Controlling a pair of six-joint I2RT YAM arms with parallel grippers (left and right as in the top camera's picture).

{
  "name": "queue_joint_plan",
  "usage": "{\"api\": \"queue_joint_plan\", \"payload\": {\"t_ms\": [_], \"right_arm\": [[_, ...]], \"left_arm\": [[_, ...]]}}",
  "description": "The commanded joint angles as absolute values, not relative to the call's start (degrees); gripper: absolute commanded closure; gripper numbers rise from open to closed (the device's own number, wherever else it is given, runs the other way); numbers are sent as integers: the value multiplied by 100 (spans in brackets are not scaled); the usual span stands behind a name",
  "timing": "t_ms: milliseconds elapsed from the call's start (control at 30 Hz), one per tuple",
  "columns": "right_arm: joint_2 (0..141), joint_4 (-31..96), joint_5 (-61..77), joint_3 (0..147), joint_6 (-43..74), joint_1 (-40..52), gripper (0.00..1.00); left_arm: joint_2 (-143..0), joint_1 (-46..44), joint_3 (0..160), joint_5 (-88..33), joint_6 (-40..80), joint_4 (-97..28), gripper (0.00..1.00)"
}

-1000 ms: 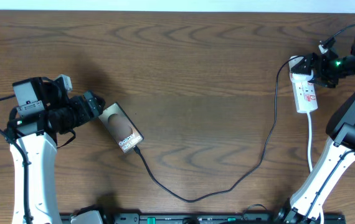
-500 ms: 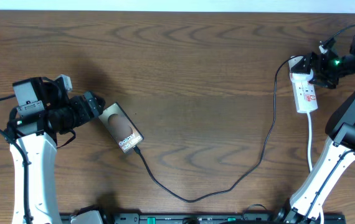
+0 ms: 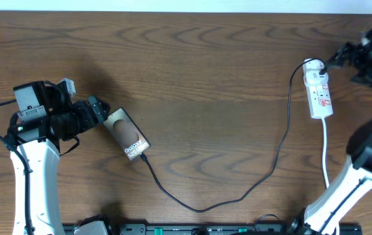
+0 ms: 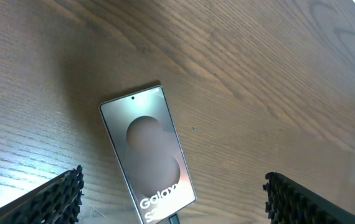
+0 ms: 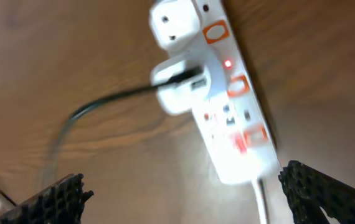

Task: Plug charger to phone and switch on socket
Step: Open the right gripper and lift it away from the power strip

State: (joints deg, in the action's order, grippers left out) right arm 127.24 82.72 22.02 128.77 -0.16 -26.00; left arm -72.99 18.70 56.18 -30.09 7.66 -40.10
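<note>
Phone (image 3: 126, 135) lies flat on the tabletop (image 3: 205, 78), left side. Long axis is diagonal: top end up-left, port end down-right. Charger (image 3: 202, 209) tip sits at the port end. Its cable loops across the front of the tabletop and climbs to a white adapter (image 3: 312, 66) plugged into the socket (image 3: 320, 96), far right. Socket's long axis runs approx front-to-back, w/ its white lead (image 3: 324, 147) trailing toward the robot. Right wrist view is blurred, but a small red light (image 5: 228, 63) seems lit beside the adapter; if so, the switch is on.

Left end effector (image 3: 98, 111): jaws spread wide, nothing held, just beside the phone's top end, so the phone lies down-right of it. Right end effector (image 3: 346, 57): jaws wide, empty, apart from the socket, which lies toward the tabletop's middle from it, switch row facing up. Right arm is much nearer the socket, so any extra switch press falls to it. Judgement: task nearly or fully done.
</note>
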Motion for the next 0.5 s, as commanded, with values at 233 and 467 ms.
{"api": "queue_joint_plan", "payload": {"t_ms": [233, 467], "right_arm": [[11236, 8552, 1962, 12929, 1219, -2467, 1], [11225, 8552, 1962, 12927, 1219, -2477, 1]], "left_arm": [[-7319, 1887, 5745, -3041, 714, -4021, 8], [-7319, 1887, 5745, -3041, 714, -4021, 9]]}}
